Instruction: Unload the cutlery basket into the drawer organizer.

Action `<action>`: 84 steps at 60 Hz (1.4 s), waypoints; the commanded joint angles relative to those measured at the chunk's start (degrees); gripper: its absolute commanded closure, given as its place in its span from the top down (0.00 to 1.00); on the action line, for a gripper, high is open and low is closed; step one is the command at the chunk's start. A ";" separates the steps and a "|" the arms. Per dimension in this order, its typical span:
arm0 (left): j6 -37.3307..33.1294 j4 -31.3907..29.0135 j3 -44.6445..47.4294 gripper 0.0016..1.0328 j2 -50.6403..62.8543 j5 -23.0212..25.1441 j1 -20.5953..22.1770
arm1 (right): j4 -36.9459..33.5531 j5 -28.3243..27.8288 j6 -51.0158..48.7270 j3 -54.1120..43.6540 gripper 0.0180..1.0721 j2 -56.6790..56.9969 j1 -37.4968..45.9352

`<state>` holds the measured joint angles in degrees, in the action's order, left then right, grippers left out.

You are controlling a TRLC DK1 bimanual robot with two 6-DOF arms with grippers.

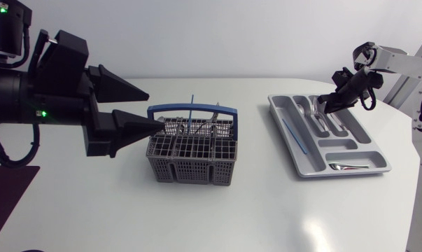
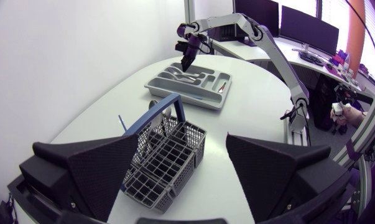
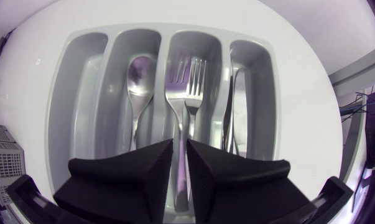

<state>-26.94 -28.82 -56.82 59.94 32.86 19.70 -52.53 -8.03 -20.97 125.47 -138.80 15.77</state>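
Worktop [image 1: 92, 203]: white, rounded at its right edge.
Cutlery basket [image 1: 191, 155]: grey mesh, mid-worktop. A blue handle [image 1: 176, 106] arches over the top, and a thin blue stick [image 1: 192, 100] stands upright inside.
Left hand [image 1: 164, 108]: wide and empty at the basket's left side, tips close to the handle.
Drawer organizer [image 1: 283, 126]: grey, toward the right edge. It holds a spoon [image 3: 139, 78], forks [image 3: 187, 78] and a knife [image 3: 237, 106].
Right hand [image 1: 320, 106]: above the fork compartment; it grips nothing.
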 commanded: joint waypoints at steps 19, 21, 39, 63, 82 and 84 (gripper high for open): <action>1.36 -0.89 1.36 0.95 -2.29 0.01 0.42 | 4.37 0.47 1.28 -7.70 0.61 6.53 -0.65; 1.36 -0.89 1.45 0.95 -2.37 0.01 0.42 | 5.25 0.47 1.02 -9.63 0.61 8.11 -1.00; 1.01 -0.45 1.80 0.95 -2.29 -1.31 -0.10 | 13.60 -0.84 -0.83 -29.14 0.67 25.07 -5.84; -3.65 3.33 10.24 0.93 -0.88 -7.81 -0.72 | 16.23 -6.73 -1.88 -45.84 0.69 43.27 -20.25; -4.35 9.13 16.74 0.53 0.53 -7.99 -1.42 | 18.70 -9.72 1.20 -47.33 0.38 42.56 -27.46; -4.35 10.10 17.44 0.48 1.40 -8.08 -1.42 | 18.70 -10.34 1.81 -47.25 0.34 42.39 -27.99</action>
<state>-30.24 -20.34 -42.00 59.05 24.97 18.76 -34.44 -17.26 -21.37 79.05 -95.48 -10.76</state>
